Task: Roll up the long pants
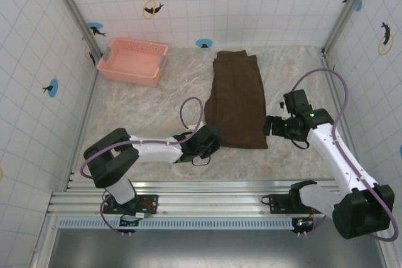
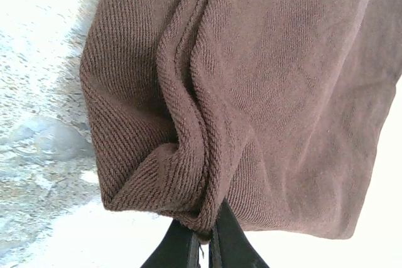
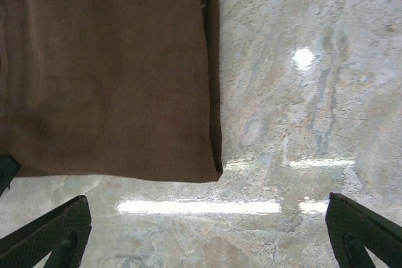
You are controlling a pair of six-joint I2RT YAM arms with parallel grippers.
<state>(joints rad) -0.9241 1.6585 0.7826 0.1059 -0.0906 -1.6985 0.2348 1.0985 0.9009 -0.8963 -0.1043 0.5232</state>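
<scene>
Left wrist view: our left hand (image 2: 206,243) is clamped on a hem corner of the long pants (image 2: 264,92), bunching soft, ribbed brown twill into a fold, likely to start the roll. Our right hand (image 3: 206,200) hangs with fingers apart, the other, flat corner just ahead on the glossy marbled surface (image 3: 301,123).

A pink basket (image 1: 134,61) sits at the marble table's (image 1: 139,112) far-left corner.
</scene>
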